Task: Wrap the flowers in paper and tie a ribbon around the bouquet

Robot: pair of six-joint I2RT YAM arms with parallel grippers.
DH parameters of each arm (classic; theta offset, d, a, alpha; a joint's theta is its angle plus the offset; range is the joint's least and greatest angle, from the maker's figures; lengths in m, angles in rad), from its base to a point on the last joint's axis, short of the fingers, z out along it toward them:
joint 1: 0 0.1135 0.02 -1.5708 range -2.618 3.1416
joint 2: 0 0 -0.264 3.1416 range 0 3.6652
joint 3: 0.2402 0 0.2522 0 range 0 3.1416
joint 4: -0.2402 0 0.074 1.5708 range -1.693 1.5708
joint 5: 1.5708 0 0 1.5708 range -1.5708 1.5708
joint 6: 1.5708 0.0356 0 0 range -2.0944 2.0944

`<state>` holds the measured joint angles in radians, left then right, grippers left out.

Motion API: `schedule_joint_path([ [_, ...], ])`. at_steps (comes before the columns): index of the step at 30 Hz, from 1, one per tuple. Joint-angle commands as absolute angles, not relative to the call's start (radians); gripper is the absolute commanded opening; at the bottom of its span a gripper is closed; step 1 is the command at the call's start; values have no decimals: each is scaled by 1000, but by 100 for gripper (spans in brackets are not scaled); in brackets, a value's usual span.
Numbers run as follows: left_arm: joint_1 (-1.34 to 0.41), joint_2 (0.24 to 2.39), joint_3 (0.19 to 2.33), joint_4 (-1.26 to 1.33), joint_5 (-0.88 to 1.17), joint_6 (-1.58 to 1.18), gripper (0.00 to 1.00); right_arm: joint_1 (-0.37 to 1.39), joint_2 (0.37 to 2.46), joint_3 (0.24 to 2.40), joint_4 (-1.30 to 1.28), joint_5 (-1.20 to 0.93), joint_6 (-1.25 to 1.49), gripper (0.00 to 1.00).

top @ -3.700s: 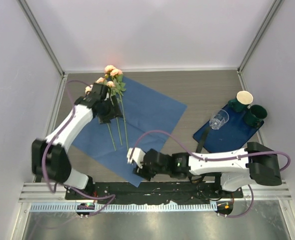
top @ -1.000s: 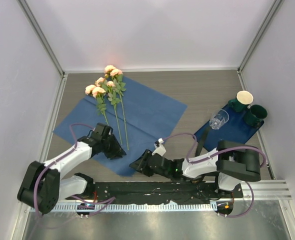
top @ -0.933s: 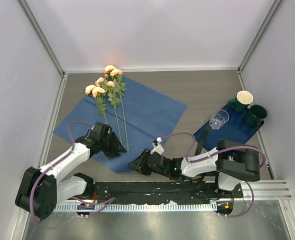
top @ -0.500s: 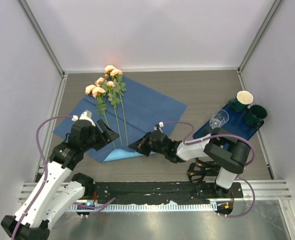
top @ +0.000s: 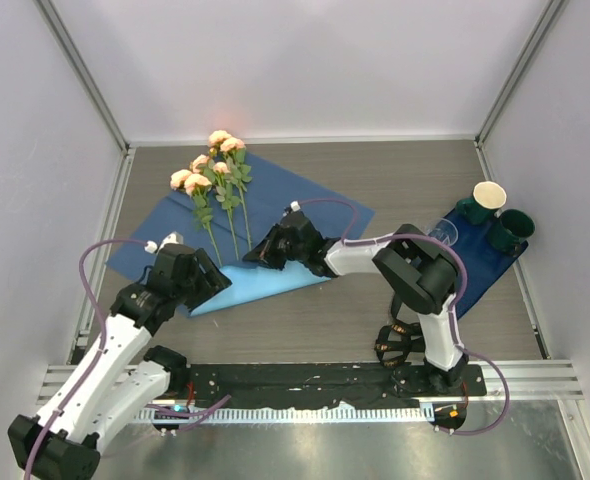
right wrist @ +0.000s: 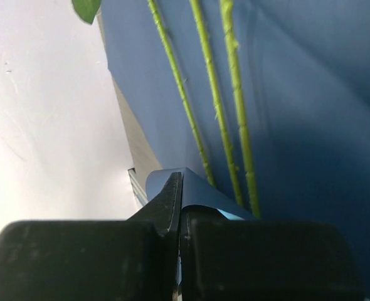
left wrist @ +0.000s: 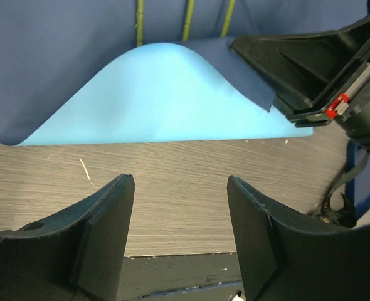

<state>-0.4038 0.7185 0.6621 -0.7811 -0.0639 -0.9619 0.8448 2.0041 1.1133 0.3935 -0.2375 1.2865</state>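
The right end effector [top: 273, 252] has pulled the near corner of the paper [top: 310, 215] up off the worktop [top: 405, 180] and folded it over. A second ago it was low, by the near edge. Now it sits right at the bottom ends of the green stems. The fold shows the paper's light blue side, where only the dark side showed before. This end effector is pinched tight on the paper corner.

The left end effector [left wrist: 180, 229] has let go and backed away. Its fingers stand wide apart with nothing between them. The light blue fold lies just in front of it.

The flowers [top: 218, 178] lie flat on the dark side of the paper. The stem ends are under the fold by the right end effector, and the pink blooms are far from it.

So the wrapping has started, I think, but only the bottom ends of the stems are covered yet. The ribbon step is still to come. The thin paper might slip out or push the flowers as the corner goes across.
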Motion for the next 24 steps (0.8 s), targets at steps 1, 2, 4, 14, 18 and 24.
schedule_joint_path([
  [1,-402,785,663,-718,-103,-971,65,816,2048,1213,341,-299,1204,0],
  [2,-402,798,666,-715,-107,-971,65,810,2049,1221,330,-296,1200,0],
  [4,-400,816,664,-701,-112,-969,65,782,2054,1223,339,-291,1203,0],
  [14,-400,885,632,-620,-84,-994,61,741,2149,1316,387,-380,1184,0],
  [18,-396,920,629,-595,-69,-997,60,733,2174,1348,388,-397,1173,0],
  [24,-384,959,629,-572,-64,-991,60,710,2178,1356,399,-390,1177,0],
])
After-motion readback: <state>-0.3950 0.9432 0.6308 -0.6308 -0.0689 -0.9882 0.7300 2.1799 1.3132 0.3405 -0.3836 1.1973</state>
